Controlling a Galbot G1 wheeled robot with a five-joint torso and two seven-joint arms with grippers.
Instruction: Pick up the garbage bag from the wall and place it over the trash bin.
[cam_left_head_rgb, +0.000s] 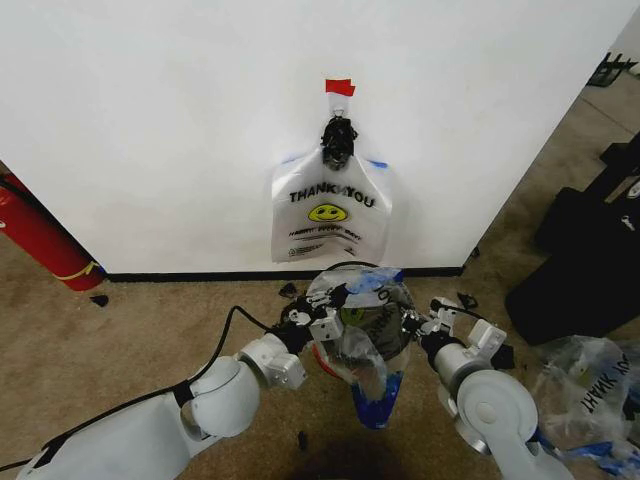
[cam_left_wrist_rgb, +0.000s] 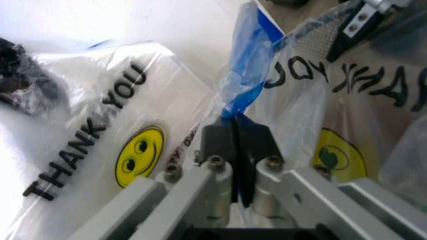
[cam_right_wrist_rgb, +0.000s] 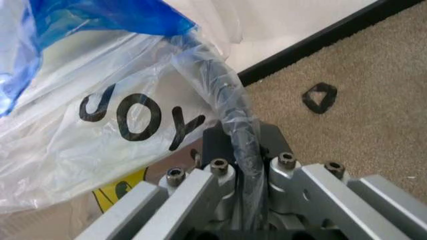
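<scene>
A garbage bag (cam_left_head_rgb: 362, 330) of thin plastic with blue trim hangs stretched between both grippers, low in front of the wall (cam_left_head_rgb: 150, 120). It drapes over the trash bin, whose black rim (cam_left_head_rgb: 350, 266) and red base (cam_left_head_rgb: 319, 358) peek out. My left gripper (cam_left_head_rgb: 318, 320) is shut on the bag's blue edge (cam_left_wrist_rgb: 235, 131). My right gripper (cam_left_head_rgb: 415, 322) is shut on the opposite edge (cam_right_wrist_rgb: 243, 145), where the plastic wraps a dark curved rim. A second "THANK YOU" bag (cam_left_head_rgb: 330, 215) with a smiley face hangs on the wall from a hook under red tape (cam_left_head_rgb: 339, 87).
A long red cylinder (cam_left_head_rgb: 40, 235) with a yellow band leans at the left by the baseboard. Black cases (cam_left_head_rgb: 590, 270) and a clear "THANK YOU" bag (cam_left_head_rgb: 590, 385) crowd the right. Small black scraps (cam_left_head_rgb: 98, 299) lie on the carpet.
</scene>
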